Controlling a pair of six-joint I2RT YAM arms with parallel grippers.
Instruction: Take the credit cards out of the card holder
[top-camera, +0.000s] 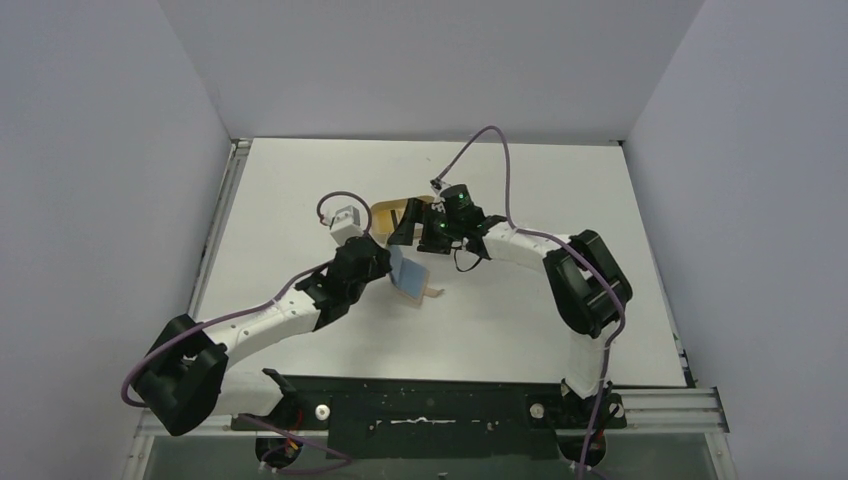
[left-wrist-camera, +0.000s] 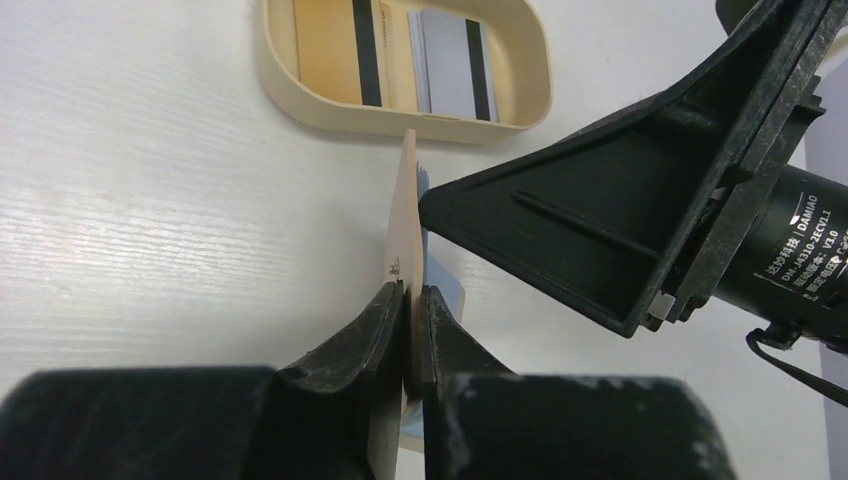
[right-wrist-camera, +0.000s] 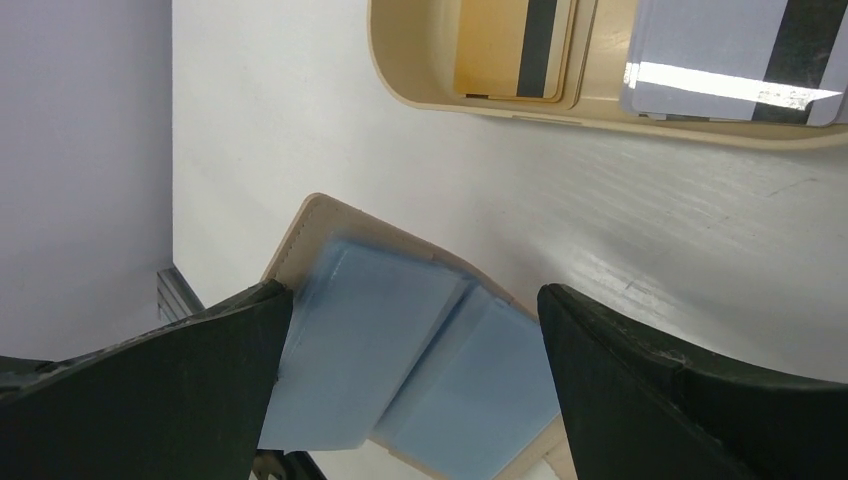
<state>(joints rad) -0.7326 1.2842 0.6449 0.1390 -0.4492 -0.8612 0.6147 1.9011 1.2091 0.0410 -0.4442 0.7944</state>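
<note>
So the yellow-orange credit card (left-wrist-camera: 328, 45) and the bluish-grey credit card (left-wrist-camera: 448, 60) are seen lying side by side in the tan tray (left-wrist-camera: 400, 128), stripes up. The card holder (left-wrist-camera: 405, 215) is pinched on edge by the left fingers (left-wrist-camera: 368, 335) over the bench (left-wrist-camera: 150, 220), near the tray. The right fingers (right-wrist-camera: 190, 380) are spread wide right beside its blue lining.

Colours: card holder (right-wrist-camera: 400, 330) tan outside with a small dark mark, inner panel plain light blue. tray (left-wrist-camera: 270, 80), 12 o'clock in left wrist view: cream-beige, unpatterned. In it, yellow-orange card (left-wrist-camera: 325, 45) toward 11 o'clock and bluish-grey card (left-wrist-camera: 440, 60) toward 1 o'clock, each with one black stripe. table (left-wrist-camera: 150, 200): white, faint streaked grain. left gripper (left-wrist-camera: 412, 300) and right gripper (right-wrist-camera: 415, 292): matte black. cable (top-camera: 490, 129): purple.
</note>
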